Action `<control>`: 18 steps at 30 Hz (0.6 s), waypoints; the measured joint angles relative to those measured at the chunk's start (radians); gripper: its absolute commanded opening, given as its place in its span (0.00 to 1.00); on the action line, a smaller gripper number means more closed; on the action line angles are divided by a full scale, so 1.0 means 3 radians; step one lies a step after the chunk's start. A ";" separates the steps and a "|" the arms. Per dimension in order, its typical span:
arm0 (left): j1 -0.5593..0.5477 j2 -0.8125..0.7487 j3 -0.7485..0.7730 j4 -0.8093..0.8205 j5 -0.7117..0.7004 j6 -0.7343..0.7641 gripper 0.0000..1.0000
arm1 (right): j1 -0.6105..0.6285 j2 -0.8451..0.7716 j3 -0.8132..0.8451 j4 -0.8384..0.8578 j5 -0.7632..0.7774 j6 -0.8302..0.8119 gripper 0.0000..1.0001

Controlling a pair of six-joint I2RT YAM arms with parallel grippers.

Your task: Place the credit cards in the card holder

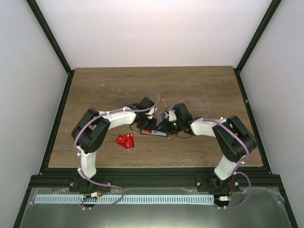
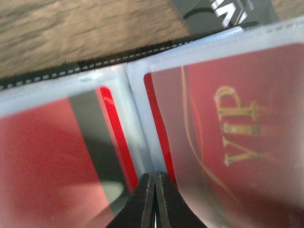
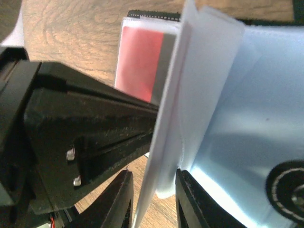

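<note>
Bends both arms elbows-out, wrists meeting mid-worktop [image 1: 190,85] over the open card holder [image 1: 154,133]. Presses left gripper [image 2: 155,180] fully closed, tips at the fold between clear sleeves [image 2: 266,57] holding red credit cards [image 2: 228,123]. Holds right gripper [image 3: 153,178] part open around one sleeve [image 3: 199,95] standing on edge. Leaves loose red cards [image 1: 125,140] flat on the worktop beside the left forearm.

The left tool [image 1: 148,124] and right tool [image 1: 165,125] meet close together over the dark card holder [image 1: 153,130]. Red credit cards [image 1: 125,140] lie overlapping on the surface [image 1: 199,85], off to the left tool's left, apart from both tools.
</note>
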 measured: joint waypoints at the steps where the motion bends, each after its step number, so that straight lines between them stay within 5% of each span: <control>1: 0.0000 -0.0033 -0.0037 0.0005 -0.0014 -0.0013 0.04 | 0.0000 0.0019 0.0029 -0.0010 -0.0003 -0.0003 0.27; 18: 0.0440 -0.1162 -0.1035 0.0220 -0.0280 -0.0453 0.05 | 0.0229 0.0448 0.0661 -0.0158 -0.0052 -0.0142 0.29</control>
